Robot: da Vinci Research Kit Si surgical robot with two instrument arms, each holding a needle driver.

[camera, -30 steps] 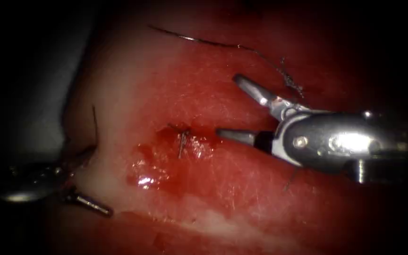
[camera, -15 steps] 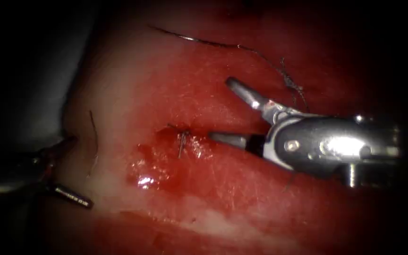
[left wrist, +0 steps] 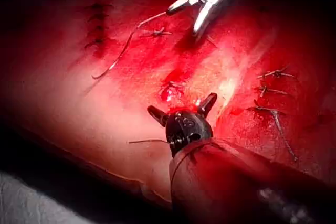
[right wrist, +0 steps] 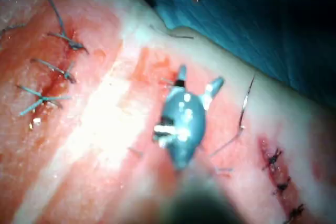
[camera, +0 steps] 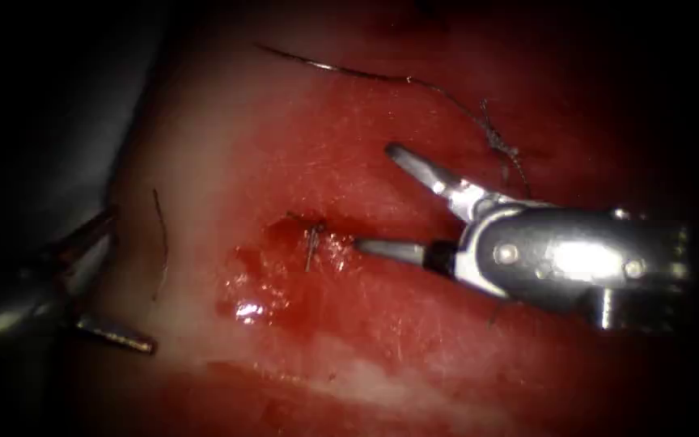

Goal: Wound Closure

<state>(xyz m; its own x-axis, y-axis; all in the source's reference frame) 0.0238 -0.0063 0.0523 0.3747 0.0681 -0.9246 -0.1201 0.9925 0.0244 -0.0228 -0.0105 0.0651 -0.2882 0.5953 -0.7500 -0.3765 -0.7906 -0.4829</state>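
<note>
Both tools gape empty over the wet red tissue (camera: 382, 340): right tool (camera: 378, 198), left tool (camera: 119, 283); needle (camera: 366, 74) lies loose

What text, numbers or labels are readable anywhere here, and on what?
Left tool: small marks engraved on its wrist body in the left wrist view, too small to read.
Right tool: no legible marking on its metal housing.
Tissue, thread: no text.
</note>
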